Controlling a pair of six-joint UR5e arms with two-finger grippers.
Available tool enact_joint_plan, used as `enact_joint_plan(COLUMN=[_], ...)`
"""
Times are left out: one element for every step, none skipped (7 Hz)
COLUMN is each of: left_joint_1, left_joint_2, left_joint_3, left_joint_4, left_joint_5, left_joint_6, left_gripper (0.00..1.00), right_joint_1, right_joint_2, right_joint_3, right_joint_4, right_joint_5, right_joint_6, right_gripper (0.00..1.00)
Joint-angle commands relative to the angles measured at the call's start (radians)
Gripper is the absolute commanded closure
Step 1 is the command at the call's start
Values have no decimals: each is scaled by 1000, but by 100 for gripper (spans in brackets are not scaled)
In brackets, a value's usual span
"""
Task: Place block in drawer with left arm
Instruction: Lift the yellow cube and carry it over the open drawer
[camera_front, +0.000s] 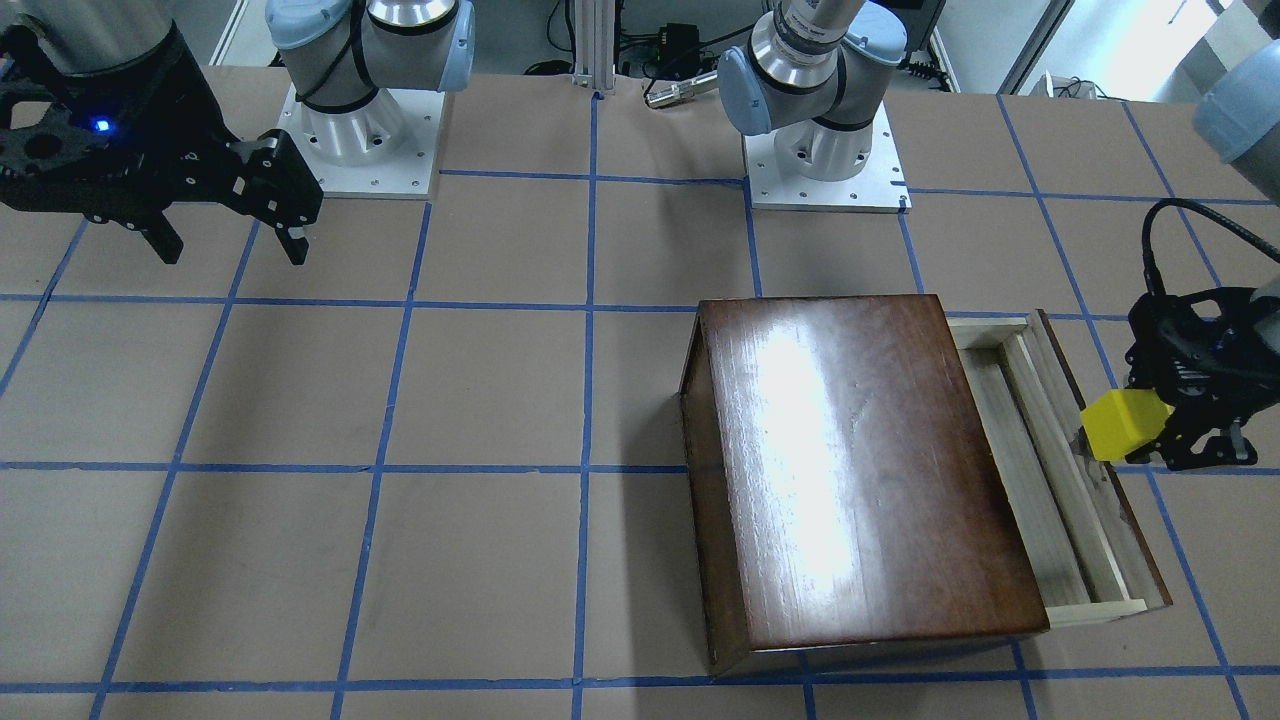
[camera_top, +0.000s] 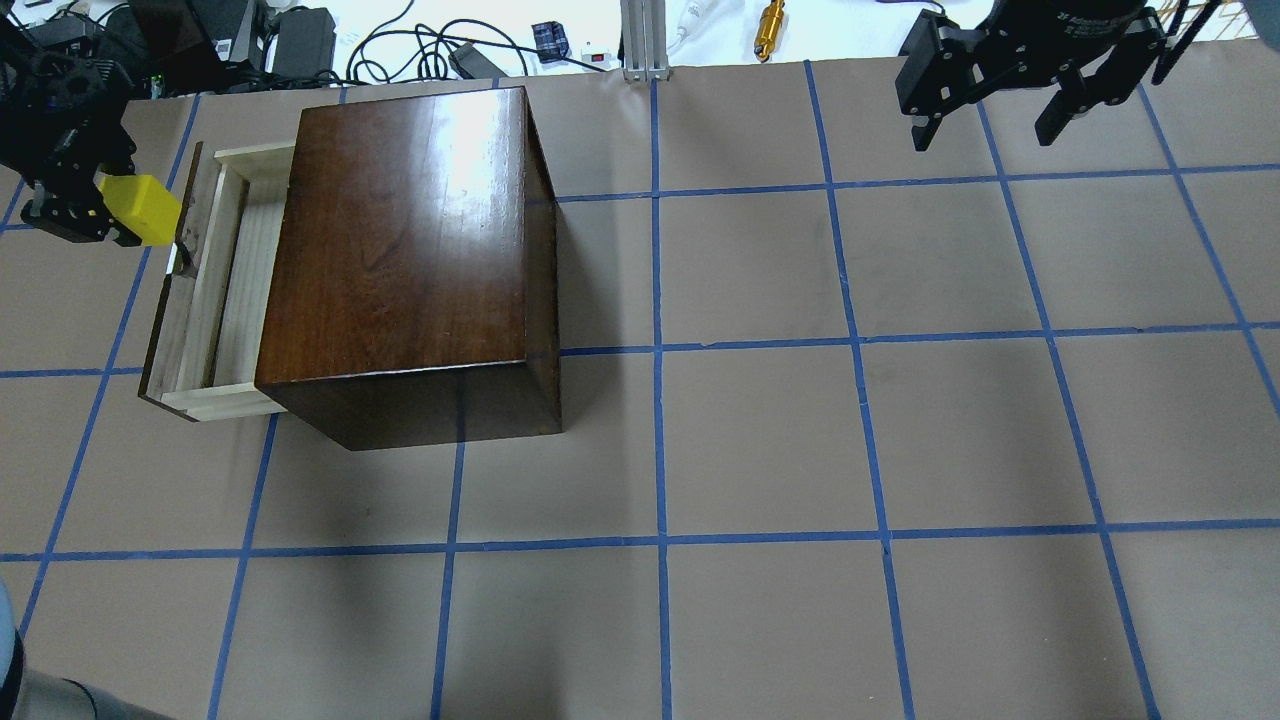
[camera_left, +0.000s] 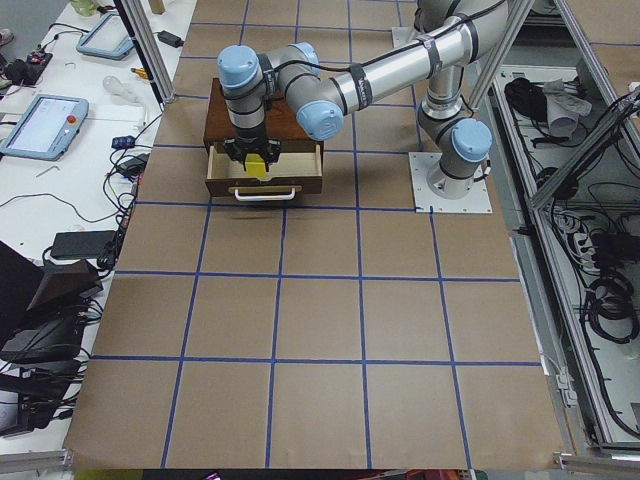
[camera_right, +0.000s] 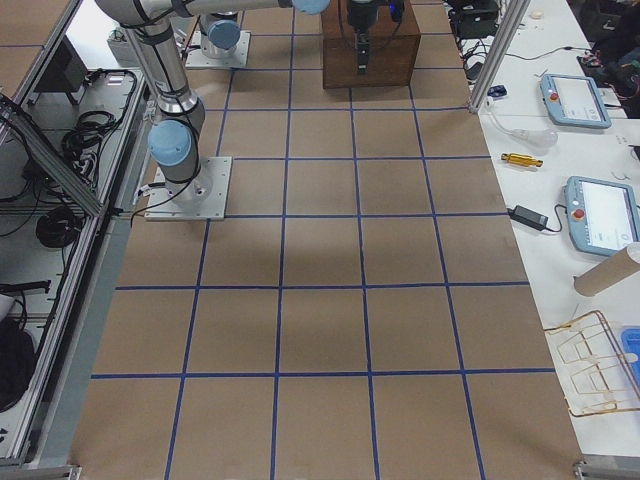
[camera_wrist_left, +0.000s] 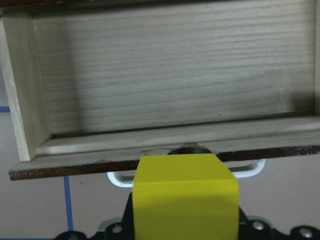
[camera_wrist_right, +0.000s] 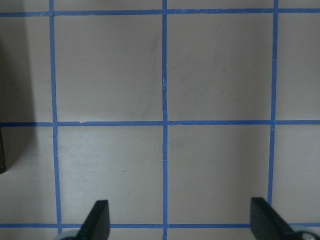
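Left gripper (camera_top: 108, 212) is pinching the yellow block (camera_front: 1118, 425) between its fingers. I see the block held in the air just outside the dark front panel of the drawer (camera_front: 1010, 450), above the pale handle (camera_wrist_left: 251, 169) and not over the tray's floor. The drawer stands pulled out of the glossy brown box (camera_front: 860, 460). My right gripper (camera_front: 232, 250) hangs with its fingers spread over the blue-taped table (camera_front: 480, 400), well apart from the box.
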Motion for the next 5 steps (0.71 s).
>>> enact_joint_plan(left_joint_1=[-36,-36,-36,-37,-42], left_joint_2=[-3,-10,-16,-18,-16], left_joint_3=[-24,-29,-33,-38,-65], left_joint_4=[-7,-1,4,1,7], left_joint_5=[-9,-10,-11,-13,-8], left_joint_6=[-76,-65,-58,-81,-87], left_gripper=[100,100,100,100,100], right_joint_1=[0,0,0,0,0], right_joint_2=[1,-1,-1,1,1], right_joint_3=[0,0,0,0,0], right_joint_4=[0,0,0,0,0], right_joint_5=[-1,-1,0,-1,0], right_joint_6=[0,0,0,0,0], right_gripper=[0,0,0,0,0])
